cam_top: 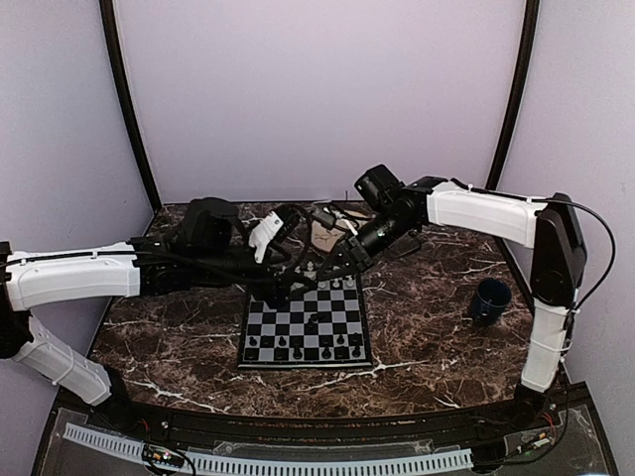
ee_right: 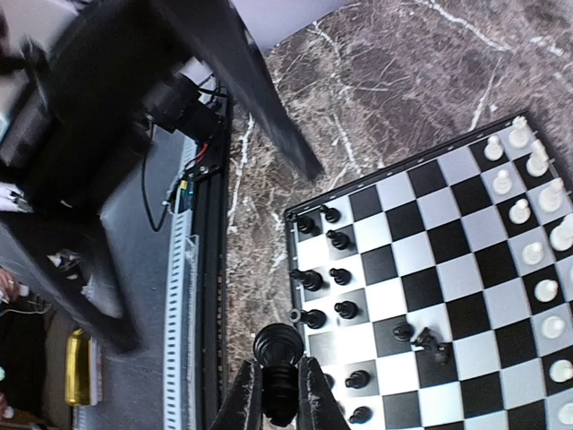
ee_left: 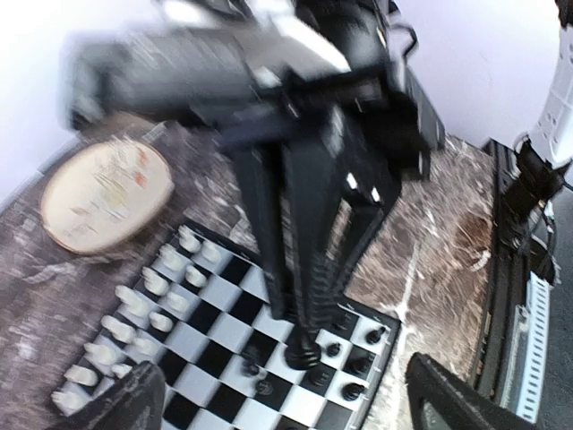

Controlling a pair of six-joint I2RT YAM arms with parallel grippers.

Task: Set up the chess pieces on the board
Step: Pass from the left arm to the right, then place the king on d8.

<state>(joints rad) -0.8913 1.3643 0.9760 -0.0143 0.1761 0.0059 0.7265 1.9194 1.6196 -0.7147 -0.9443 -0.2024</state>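
The board (cam_top: 260, 329) lies at the table's middle. Black chess pieces (ee_right: 333, 273) fill its near rows and white ones (ee_right: 528, 224) its far rows. Two black pieces (ee_right: 423, 339) sit together further in, one of them tipped over. My right gripper (ee_right: 281, 387) is shut on a tall black piece (ee_right: 278, 348), held above the board's black-side edge. The left wrist view shows that piece (ee_left: 309, 348) hanging over the black rows. My left gripper (ee_left: 286, 408) is open with nothing between its widely spread fingers (ee_left: 116, 403). It hovers over the board's far left corner (cam_top: 281, 291).
A round beige patterned plate (ee_left: 107, 193) lies just beyond the board. A dark blue mug (cam_top: 490, 299) stands on the marble at the right. A perforated white rail (cam_top: 298, 461) runs along the table's near edge. Both arms crowd the space above the board's far side.
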